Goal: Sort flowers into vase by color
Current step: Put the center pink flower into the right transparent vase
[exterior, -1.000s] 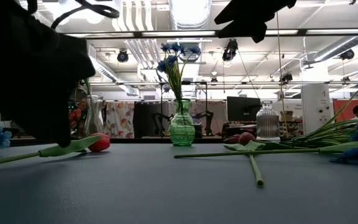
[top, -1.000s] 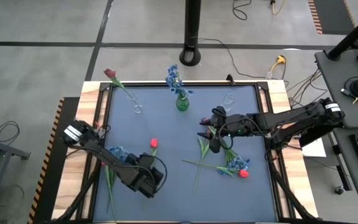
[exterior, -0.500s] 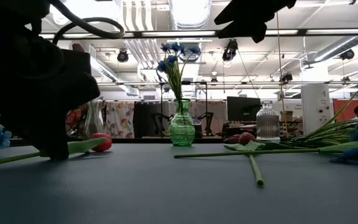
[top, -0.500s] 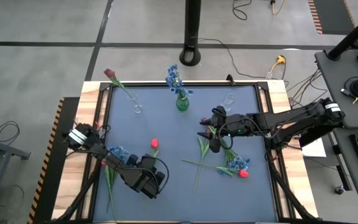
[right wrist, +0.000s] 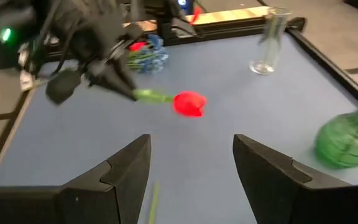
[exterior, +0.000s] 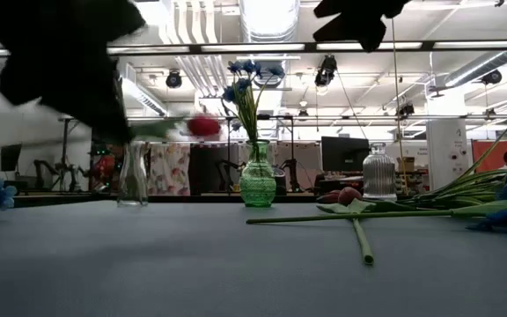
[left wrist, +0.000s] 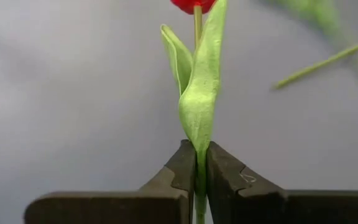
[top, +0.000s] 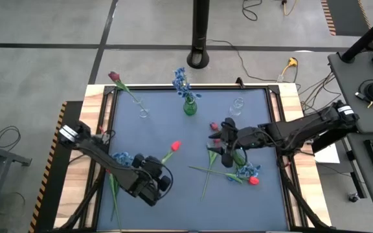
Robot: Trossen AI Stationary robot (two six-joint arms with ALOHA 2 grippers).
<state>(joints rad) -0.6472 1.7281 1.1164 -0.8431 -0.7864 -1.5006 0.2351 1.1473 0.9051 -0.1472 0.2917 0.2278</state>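
High view: the left tool point(top: 161, 166) sits over the near-left part of the blue table point(top: 173, 123) and is clamped on the stem of a red tulip point(top: 175, 147), whose bloom points toward the table's middle. A green vase point(top: 190, 107) with blue sprigs point(top: 182, 80) stands at the far edge; a clear vase point(top: 142, 111) to its left holds a maroon tulip point(top: 114, 76), and another small clear vase point(top: 238, 105) stands to its right. The right tool point(top: 226, 157) hovers over a heap of loose flowers point(top: 235, 169) on the right half, and a blue sprig point(top: 121, 158) lies beside the left arm.

Low view: the red tulip point(exterior: 203, 126) hangs well above the tabletop, level with the clear vase's point(exterior: 132, 174) top — height the overhead camera cannot give. The right tool's fingers show at the top of the frame here.

Left wrist view: the two dark fingers point(left wrist: 182, 169) pinch the green stem point(left wrist: 200, 180) just below its leaves — only this view shows the contact.

Right wrist view: the right tool's fingers point(right wrist: 128, 168) stand wide apart with nothing between them; beyond them the left tool point(right wrist: 122, 82) carries the tulip point(right wrist: 189, 103) above the table.
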